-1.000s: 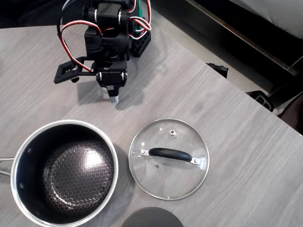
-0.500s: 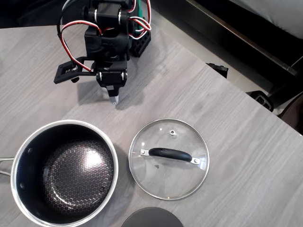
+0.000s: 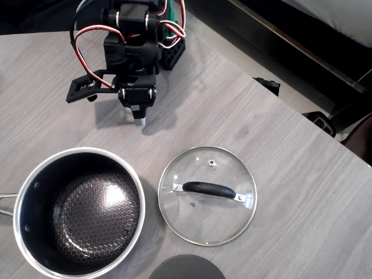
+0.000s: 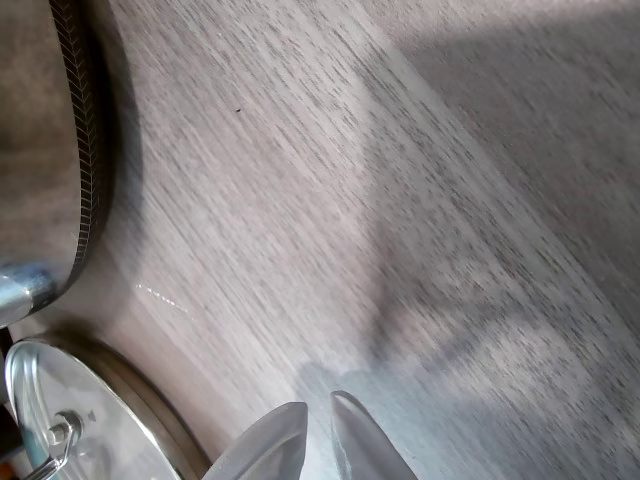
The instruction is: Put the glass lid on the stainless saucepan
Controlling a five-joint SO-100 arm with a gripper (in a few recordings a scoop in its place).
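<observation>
The glass lid (image 3: 207, 195) lies flat on the table, black bar handle up, right of centre in the overhead view. The stainless saucepan (image 3: 78, 212) stands uncovered to its left, its honeycomb interior showing. My gripper (image 3: 140, 123) hangs over bare table behind both, well apart from them, shut with nothing in it. In the wrist view the fingertips (image 4: 285, 420) sit together at the bottom edge. The lid's rim (image 4: 80, 420) shows at lower left there and the saucepan's shiny wall (image 4: 50, 150) at upper left.
A dark grey opaque disc (image 3: 187, 267) pokes in at the front edge between pan and lid. The table's edge (image 3: 279, 96) runs diagonally at the right, with dark floor and furniture beyond. Bare wood lies between gripper and lid.
</observation>
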